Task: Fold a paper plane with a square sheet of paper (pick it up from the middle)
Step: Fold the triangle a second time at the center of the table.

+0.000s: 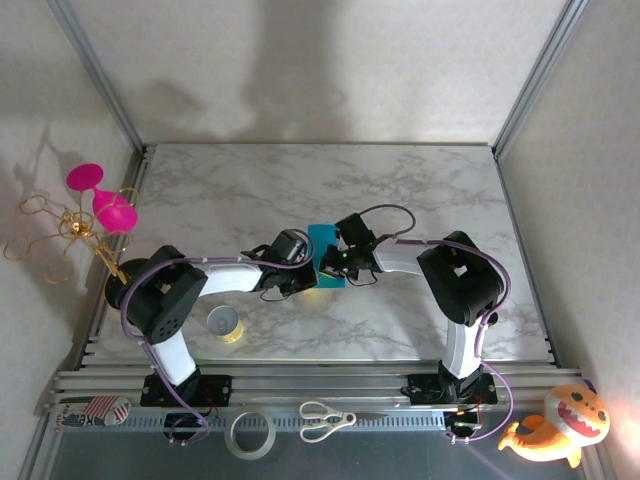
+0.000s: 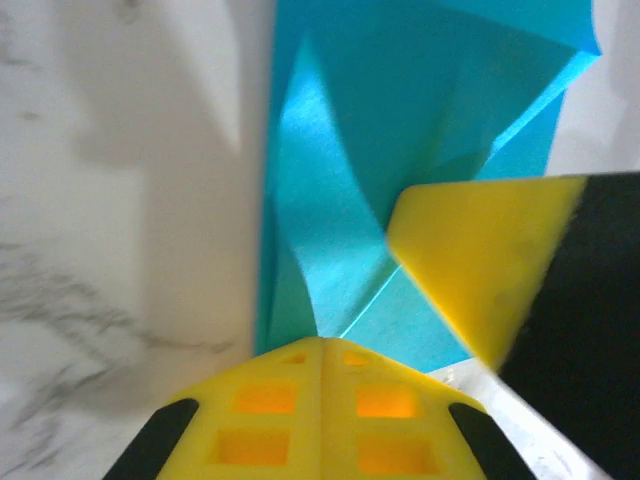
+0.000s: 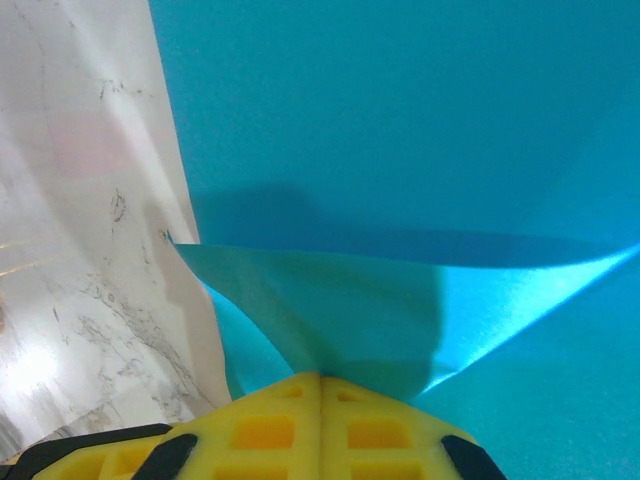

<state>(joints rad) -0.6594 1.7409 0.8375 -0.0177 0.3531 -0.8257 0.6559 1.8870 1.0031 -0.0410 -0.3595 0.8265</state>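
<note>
2 robot arms meet over a marble table (image 1: pixel 420 180). the left gripper (image 2: pixel 320 348) has its yellow jaws pressed together, seemingly pinching a raised flap of the square sheet of paper (image 2: pixel 430 90) right at their tip. the teal sheet spreads ahead of the jaws, creased along slanted lines. the right gripper (image 3: pixel 322 378), just beside, has its jaws closed on a lifted corner that curls up from the flat sheet lying ahead of them. this looks like an early diagonal fold, with no plane shape yet. next, i judge, the held flap must be carried across, aligned, and pressed flat without dragging the sheet.
</note>
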